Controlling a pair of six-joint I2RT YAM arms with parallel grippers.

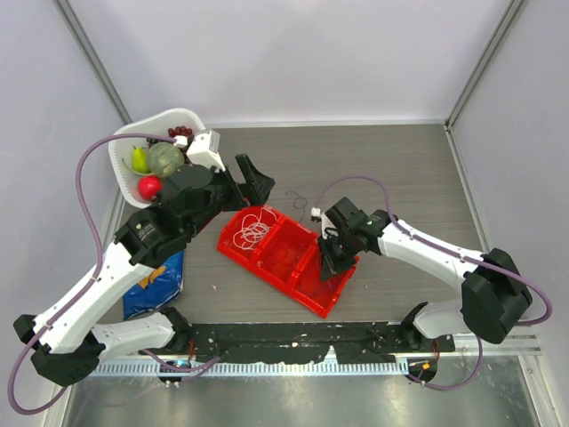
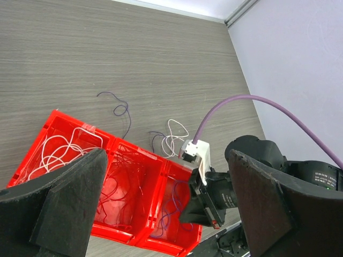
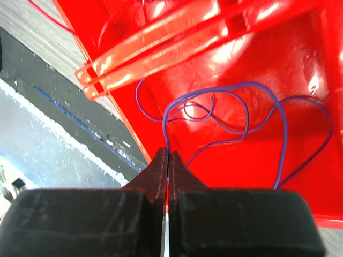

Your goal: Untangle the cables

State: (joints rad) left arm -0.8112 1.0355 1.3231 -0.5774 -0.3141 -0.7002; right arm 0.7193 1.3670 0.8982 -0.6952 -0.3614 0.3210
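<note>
Top external: red tray [image 1: 276, 277], three compartments, set diagonally at table centre, with the white cable [image 1: 255, 226] bunched in its left compartment. The right gripper [image 1: 332, 265] sits low over the right compartment. The left gripper [image 1: 256, 189] hangs just past the tray's far-left edge. A loose bunch [image 1: 307, 205] of thin wires lies on the table beyond the tray's far rim, between the arms and nearer the left gripper. Left wrist: left gripper [image 2: 166, 155] spread wide and empty. Beneath it lie the white cable [image 2: 63, 147] in the left compartment, the red cable [image 2: 126, 179] in the middle and the purple cable [image 2: 174, 211] in the right, beside the right gripper [image 2: 206, 206]. The loose bunch [image 2: 171, 140], white and purple wires crossing, lies just beside the far rim, and a single purple strand [image 2: 119, 107] lies farther out. Right wrist: right gripper [image 3: 168, 159] pinched tight on the purple cable [image 3: 230, 126], which leads straight ahead from the fingertips, then loops across the compartment floor. Judgement: the strand looks ready for release, and the loose bunch would suit the free left arm.
</note>
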